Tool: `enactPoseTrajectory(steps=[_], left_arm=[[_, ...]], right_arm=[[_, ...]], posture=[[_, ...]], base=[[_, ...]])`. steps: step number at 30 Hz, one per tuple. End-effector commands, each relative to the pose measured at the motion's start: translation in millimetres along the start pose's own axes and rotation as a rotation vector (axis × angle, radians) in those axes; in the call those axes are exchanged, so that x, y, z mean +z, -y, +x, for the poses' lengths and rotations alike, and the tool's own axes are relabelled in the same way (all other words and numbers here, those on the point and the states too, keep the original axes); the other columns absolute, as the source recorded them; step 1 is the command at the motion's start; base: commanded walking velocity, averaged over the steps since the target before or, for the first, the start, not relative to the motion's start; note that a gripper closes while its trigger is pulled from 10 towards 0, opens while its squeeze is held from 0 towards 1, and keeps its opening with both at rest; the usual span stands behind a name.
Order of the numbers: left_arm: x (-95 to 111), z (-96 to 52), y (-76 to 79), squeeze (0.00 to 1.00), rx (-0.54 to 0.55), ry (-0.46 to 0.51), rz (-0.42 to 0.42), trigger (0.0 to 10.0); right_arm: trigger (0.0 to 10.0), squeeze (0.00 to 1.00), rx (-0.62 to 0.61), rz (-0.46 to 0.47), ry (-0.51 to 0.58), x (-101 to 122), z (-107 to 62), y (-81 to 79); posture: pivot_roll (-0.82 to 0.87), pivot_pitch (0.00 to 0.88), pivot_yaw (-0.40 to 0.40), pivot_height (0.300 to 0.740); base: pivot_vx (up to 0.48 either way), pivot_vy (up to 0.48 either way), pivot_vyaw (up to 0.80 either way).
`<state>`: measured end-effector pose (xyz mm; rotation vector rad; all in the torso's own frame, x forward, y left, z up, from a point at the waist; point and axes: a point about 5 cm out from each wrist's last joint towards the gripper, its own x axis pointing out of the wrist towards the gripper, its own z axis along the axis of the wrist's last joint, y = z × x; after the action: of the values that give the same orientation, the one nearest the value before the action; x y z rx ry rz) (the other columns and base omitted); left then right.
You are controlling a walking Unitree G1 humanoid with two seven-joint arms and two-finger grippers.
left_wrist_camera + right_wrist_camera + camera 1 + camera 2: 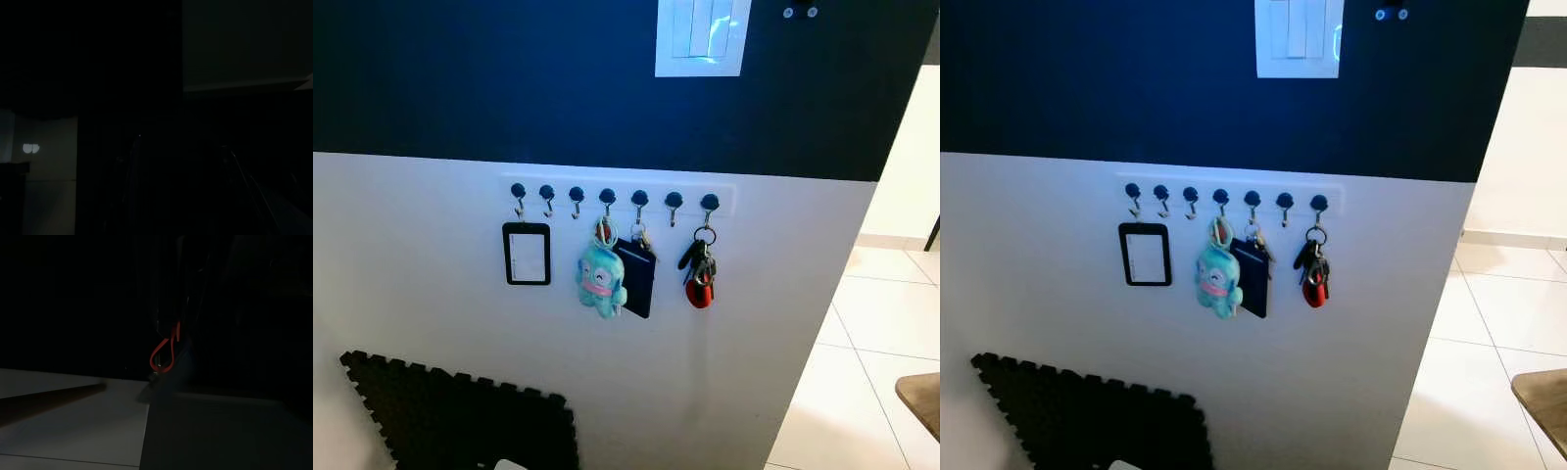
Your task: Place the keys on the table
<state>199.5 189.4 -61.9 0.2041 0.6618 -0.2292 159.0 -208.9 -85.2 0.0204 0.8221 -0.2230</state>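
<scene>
Standing near, I am seeing the bench [922, 399] edging in at four o'clock; farther, the keys [699, 270] are hanging from the rightmost hook [709, 205], light, jangly, best pinched at the ring. Either hand's state I cannot tell.

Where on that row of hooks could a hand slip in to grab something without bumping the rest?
Freest is right of the keys, which hang on the last hook with only bare white wall up to the corner. Another gap lies between the empty badge holder and the blue plush charm, under two bare hooks. It is crowded where the plush overlaps the dark wallet.
</scene>
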Motion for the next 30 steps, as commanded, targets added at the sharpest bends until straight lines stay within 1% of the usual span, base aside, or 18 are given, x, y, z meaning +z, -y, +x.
enactPoseTrajectory(steps=[1,16,19,22,30], left_arm=[[-1.2,0.0,1.5,0.0,-0.007,-0.009,-0.003,10.0],[-0.7,-0.1,0.4,0.0,-0.013,-0.008,-0.001,10.0],[0.0,-0.6,1.4,0.0,-0.027,0.004,0.021,10.0],[0.4,-0.7,1.9,0.0,-0.034,0.01,0.016,10.0],[1.6,-0.5,3.0,0.0,-0.055,0.014,0.036,10.0]], right_arm=[[10.0,0.0,0.001,0.017,-0.012,-3.6,-1.0,-1.2],[10.0,0.0,0.004,0.018,-0.011,-2.6,-0.6,-2.9],[10.0,0.0,0.004,0.02,-0.012,-2.9,-0.6,-3.2],[10.0,0.0,0.004,0.023,-0.014,-3.4,-0.8,-3.2],[10.0,0.0,0.003,0.028,-0.013,-4.2,-1.2,-3.4]], posture=[[0.03,0.002,0.033,0.74],[0.03,0.0,0.033,0.74],[0.03,0.0,0.034,0.74],[0.03,0.0,0.035,0.74],[0.04,0.0,0.037,0.74]], base=[[0.0,0.311,0.0],[0.0,0.314,0.0],[0.0,0.0,0.0],[0.0,0.0,0.0],[0.0,0.0,0.0]])
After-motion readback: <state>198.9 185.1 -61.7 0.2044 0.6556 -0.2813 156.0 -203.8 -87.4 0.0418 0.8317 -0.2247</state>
